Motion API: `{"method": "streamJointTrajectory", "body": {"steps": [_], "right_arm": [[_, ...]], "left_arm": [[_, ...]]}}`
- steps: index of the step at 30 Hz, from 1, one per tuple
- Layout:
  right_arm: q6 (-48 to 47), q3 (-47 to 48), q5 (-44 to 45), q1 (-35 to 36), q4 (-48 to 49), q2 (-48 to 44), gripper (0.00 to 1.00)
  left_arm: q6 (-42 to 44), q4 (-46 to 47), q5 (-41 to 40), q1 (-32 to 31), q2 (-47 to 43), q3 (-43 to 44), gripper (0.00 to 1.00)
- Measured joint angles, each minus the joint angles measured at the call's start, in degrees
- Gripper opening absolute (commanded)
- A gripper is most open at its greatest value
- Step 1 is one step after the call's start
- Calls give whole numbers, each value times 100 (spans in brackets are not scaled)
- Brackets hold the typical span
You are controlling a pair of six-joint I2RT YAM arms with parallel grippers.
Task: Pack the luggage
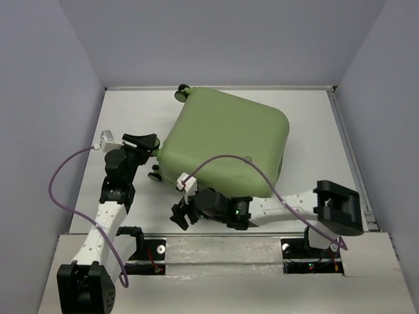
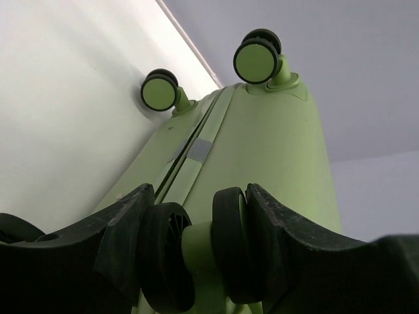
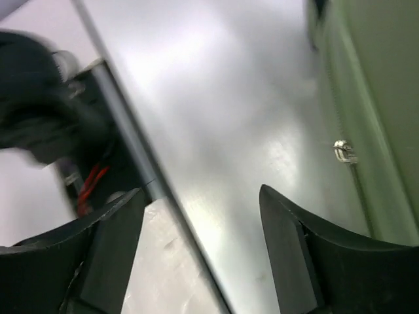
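From the top camera, the luggage (image 1: 229,140) lies shut on its side on the bench (image 1: 118,118). It sits skewed, in the far half and roughly midway between the left and right edges, with its wheeled end turned to the left edge. My left gripper (image 1: 152,145) is up against that wheeled end. My right gripper (image 1: 180,217) sits low by the case's near-left corner, close to the near edge of the bench.

On the left wrist camera, the left gripper (image 2: 198,193) is clenched on a wheel (image 2: 167,255). One finger presses each outer face of the twin black caster, and its green stem shows between them. Beyond it the case's seam runs away to the far wheels (image 2: 256,59), one low by the bench and one high.

The right wrist picture is blurred. The right gripper (image 3: 196,196) is released, its fingers (image 3: 111,248) spread wide with only bare bench (image 3: 216,118) between them. The luggage (image 3: 386,78) fills the right side of this view, a small metal zip pull (image 3: 344,152) hanging at its edge.
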Motion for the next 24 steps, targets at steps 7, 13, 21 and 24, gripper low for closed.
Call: {"method": "streamJointTrajectory", "body": {"steps": [7,13,21,24], "right_arm": [[297,-42,275,227,-1611,-2997,100],[809,-457,1757,-1152,-2824,-5289,100],[1340,-903,2817,-3246,-4599,-6111,100],[1506,-1054,2549,-3788,-4680,-5613,100]], "left_arm": [[0,31,269,-129,11,-9,6],[15,140,267,-151,-146,-157,6],[125,35,162,-284,-463,-258,6],[144,11,155,-330,-527,-278,6]]}}
